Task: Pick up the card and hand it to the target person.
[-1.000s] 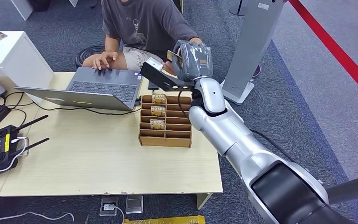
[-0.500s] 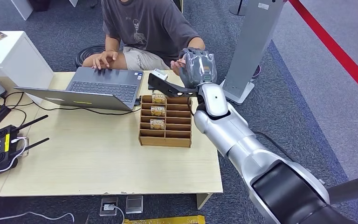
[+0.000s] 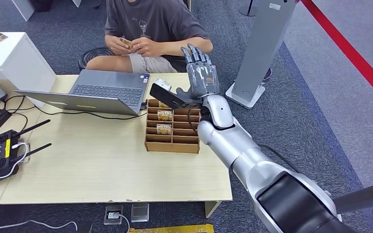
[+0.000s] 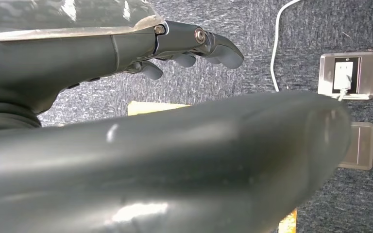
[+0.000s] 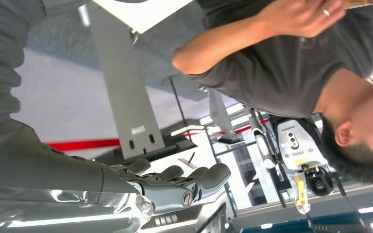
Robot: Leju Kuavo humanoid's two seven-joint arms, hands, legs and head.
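The card (image 3: pixel 125 41) is small and yellowish, and the seated person (image 3: pixel 150 19) holds it in both hands near the lap; its edge shows again as the card (image 5: pixel 361 4) in the right wrist view. My right hand (image 3: pixel 201 73) is raised beyond the table's far edge, fingers straight and spread, holding nothing. It stands to the right of the person's hands, apart from them. In its own wrist view my right hand (image 5: pixel 175 187) is just as bare. My left hand (image 4: pixel 184 48) hangs over the carpet, fingers extended, nothing in it.
A wooden card rack (image 3: pixel 172 141) with more cards (image 3: pixel 164 115) stands on the table (image 3: pixel 92 165) just below my right arm. A laptop (image 3: pixel 107 90) lies at the far edge, a controller (image 3: pixel 0 155) at the left. A grey stand (image 3: pixel 260 53) rises to the right.
My right hand let go of the card and its fingers spread. The person took the card and drew it in with both hands. My hand pulled back slightly toward the rack.
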